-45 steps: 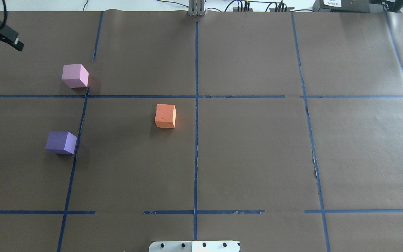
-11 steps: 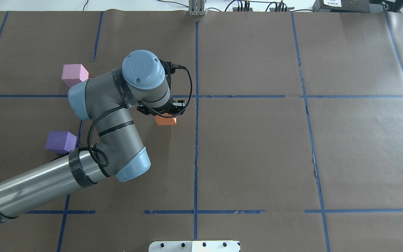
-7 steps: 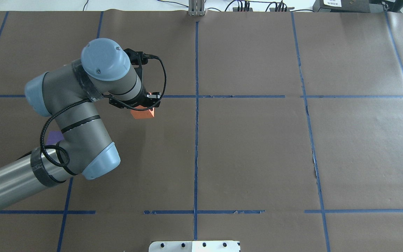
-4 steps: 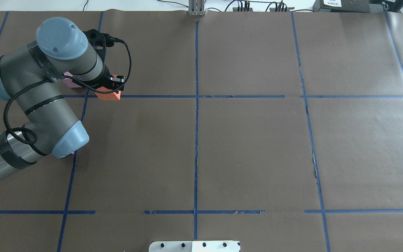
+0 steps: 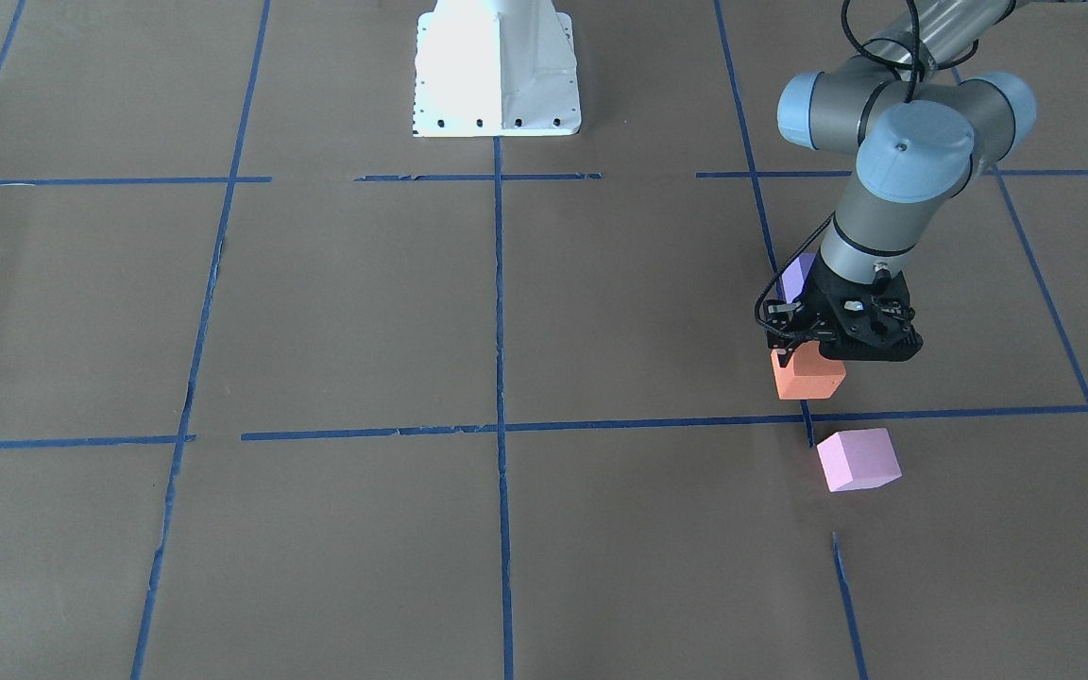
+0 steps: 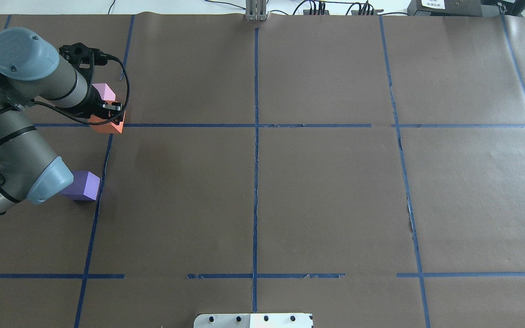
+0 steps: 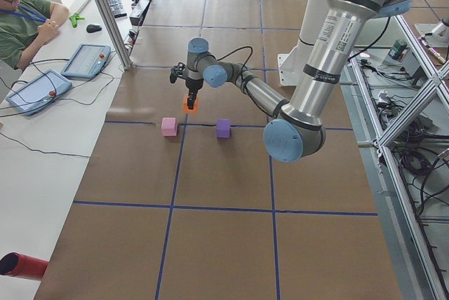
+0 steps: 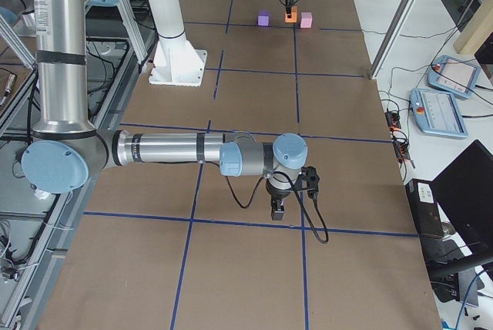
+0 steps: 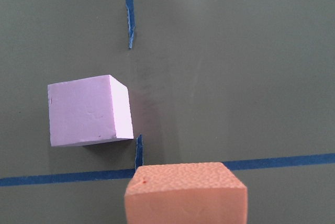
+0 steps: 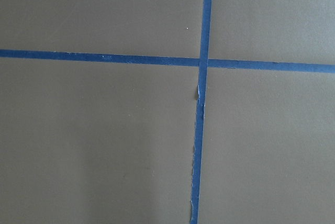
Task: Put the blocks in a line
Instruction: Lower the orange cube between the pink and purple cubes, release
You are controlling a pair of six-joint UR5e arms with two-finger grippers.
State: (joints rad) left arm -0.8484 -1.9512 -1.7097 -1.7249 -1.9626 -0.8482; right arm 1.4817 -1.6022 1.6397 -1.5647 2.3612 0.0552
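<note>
The orange foam cube (image 5: 807,376) sits gripped in the left claw (image 5: 818,351), whose fingers close narrow on its sides. It is low over the brown paper-covered table (image 6: 326,191), by a crossing of blue tape lines (image 6: 255,200); whether it touches the paper I cannot tell. The light pink foam cube (image 5: 858,460) lies near it, just across the tape line, apart from it. The purple foam cube (image 6: 82,185) rests farther off on the other side, toward the robot, partly hidden behind the arm. The right claw (image 8: 277,210) hangs over another tape crossing, well apart from the cubes; I cannot tell whether it is wide or narrow.
</note>
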